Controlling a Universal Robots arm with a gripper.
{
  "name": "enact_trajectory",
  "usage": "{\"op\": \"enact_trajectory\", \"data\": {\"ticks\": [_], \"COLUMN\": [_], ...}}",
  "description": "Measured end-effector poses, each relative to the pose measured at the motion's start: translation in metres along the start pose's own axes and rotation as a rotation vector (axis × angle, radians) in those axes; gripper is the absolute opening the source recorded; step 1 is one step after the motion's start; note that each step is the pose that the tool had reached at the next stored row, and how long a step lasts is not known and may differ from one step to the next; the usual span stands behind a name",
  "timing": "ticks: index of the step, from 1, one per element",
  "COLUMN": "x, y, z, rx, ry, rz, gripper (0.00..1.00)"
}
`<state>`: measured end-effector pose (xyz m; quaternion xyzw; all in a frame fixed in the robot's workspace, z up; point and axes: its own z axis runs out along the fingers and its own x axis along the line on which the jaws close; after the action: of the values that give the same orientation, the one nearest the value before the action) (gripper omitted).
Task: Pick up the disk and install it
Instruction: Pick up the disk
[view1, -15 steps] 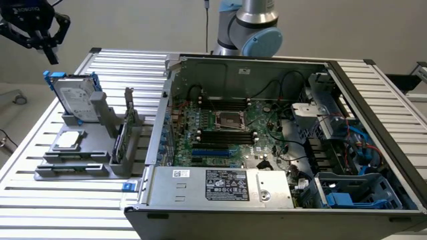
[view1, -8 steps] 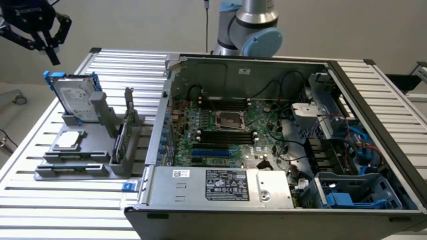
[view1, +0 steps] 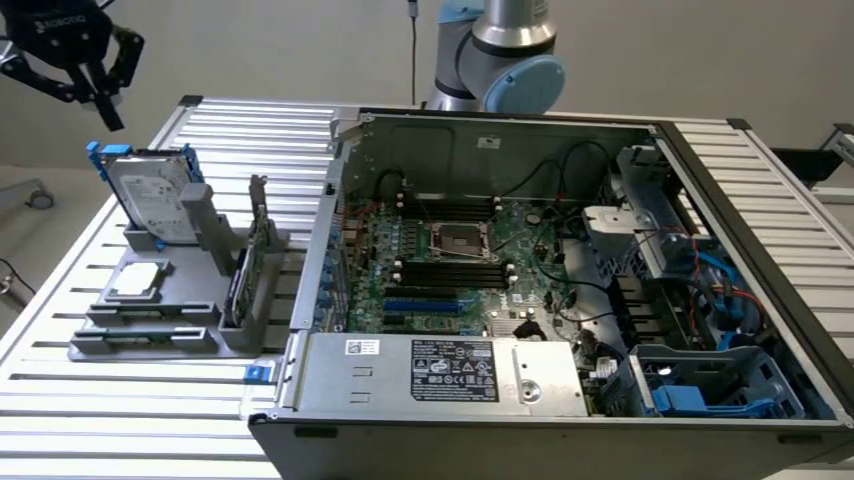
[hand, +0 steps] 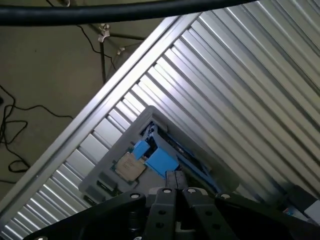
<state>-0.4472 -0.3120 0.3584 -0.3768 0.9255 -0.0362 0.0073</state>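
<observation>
While the disk stands on edge in its grey holder on the slatted table, blue carrier framing it, nothing grips it. Up above it, toward the exterior view's left, hangs the gripper, jaws pressed together (empty, well clear of the disk). In the wrist view the closed fingers point down over the carrier's blue edge. A silver chip and a green card share the holder, and the open computer case sits to the exterior view's right.

The disk is shiny silver metal framed in blue plastic; the table is ribbed, brushed metal.
</observation>
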Motion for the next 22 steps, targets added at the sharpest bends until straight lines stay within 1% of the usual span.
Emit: {"op": "enact_trajectory", "data": {"ticks": [22], "x": [0.0], "y": [0.0001], "z": [0.0013], "rx": [0.0055], "ry": [-0.0292], "rz": [-0.399], "gripper": [0.11]}}
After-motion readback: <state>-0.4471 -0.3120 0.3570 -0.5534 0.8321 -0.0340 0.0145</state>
